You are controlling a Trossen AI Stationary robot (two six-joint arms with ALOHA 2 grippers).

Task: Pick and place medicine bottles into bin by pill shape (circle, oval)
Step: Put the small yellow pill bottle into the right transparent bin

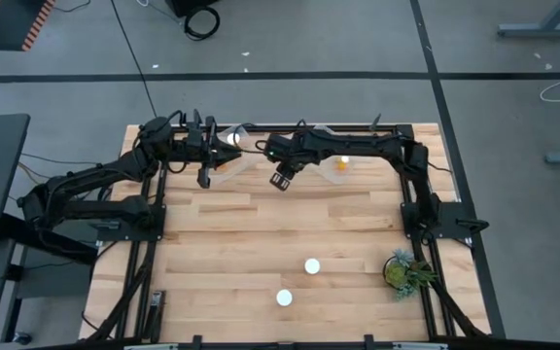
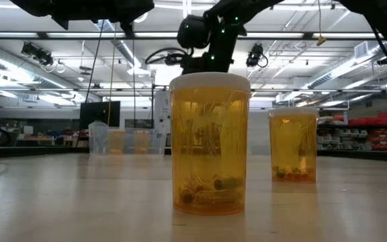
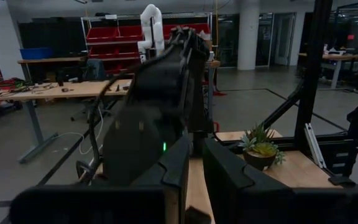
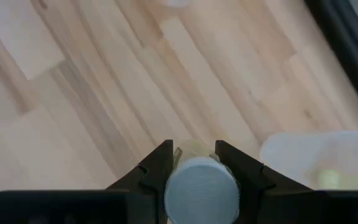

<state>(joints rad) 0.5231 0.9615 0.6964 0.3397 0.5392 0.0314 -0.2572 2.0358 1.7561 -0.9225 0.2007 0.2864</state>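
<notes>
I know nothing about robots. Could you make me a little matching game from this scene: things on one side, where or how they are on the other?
Things:
1. right gripper
2. left gripper
3. green plant
4. free bottle

States:
A. near the right arm's base
B. jaws slightly open, nothing between them
C. standing upright on the bare table
D. jaws clamped on a white-capped bottle

Pairs: 1-D, 2-B, 3-A, 4-C

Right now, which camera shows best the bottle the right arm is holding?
The right wrist view: the held bottle fills the space between the right gripper jaws, white cap facing the camera. The high view shows only that gripper from above, the bottle hidden. The low and left wrist views don't show it clearly.
</notes>
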